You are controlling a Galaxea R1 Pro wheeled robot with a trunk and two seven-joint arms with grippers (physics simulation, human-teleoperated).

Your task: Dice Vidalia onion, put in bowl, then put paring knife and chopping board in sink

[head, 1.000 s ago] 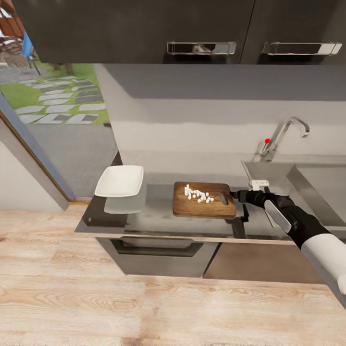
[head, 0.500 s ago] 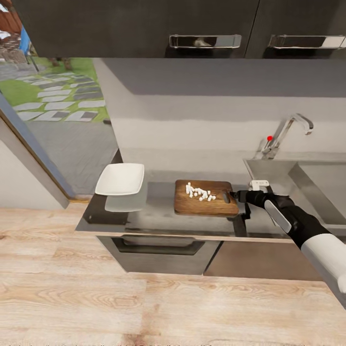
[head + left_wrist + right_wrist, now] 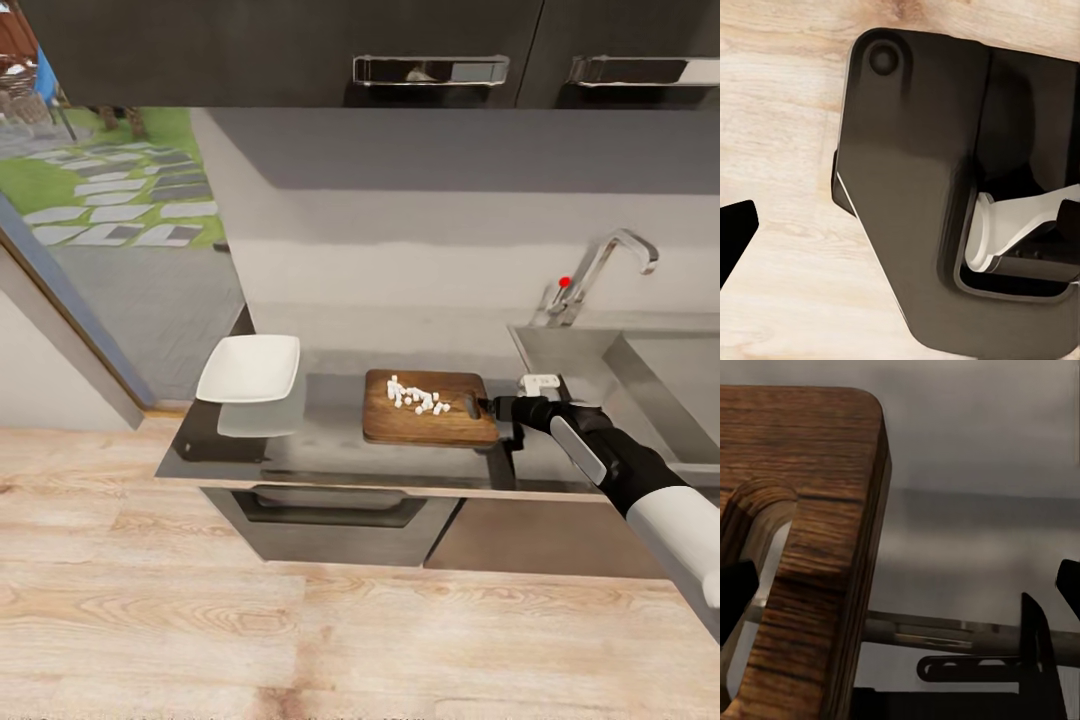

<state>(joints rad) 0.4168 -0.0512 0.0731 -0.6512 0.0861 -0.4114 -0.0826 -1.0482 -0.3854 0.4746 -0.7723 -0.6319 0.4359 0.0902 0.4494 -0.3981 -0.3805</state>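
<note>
Right fingers (image 3: 487,405) at chopping board (image 3: 428,424) edge, grey countertop (image 3: 330,445), wood floor (image 3: 300,640).

One chopping board (image 3: 428,408) is seen on the countertop (image 3: 330,445), and one white square bowl (image 3: 249,369) near its left edge. Roughly fifteen to twenty diced onion bits (image 3: 416,396) are counted on the board; an exact count cannot be made. One sink (image 3: 640,385) with one tap (image 3: 600,272) is seen at the right. Two cabinet handles (image 3: 430,69) are counted above.
</note>
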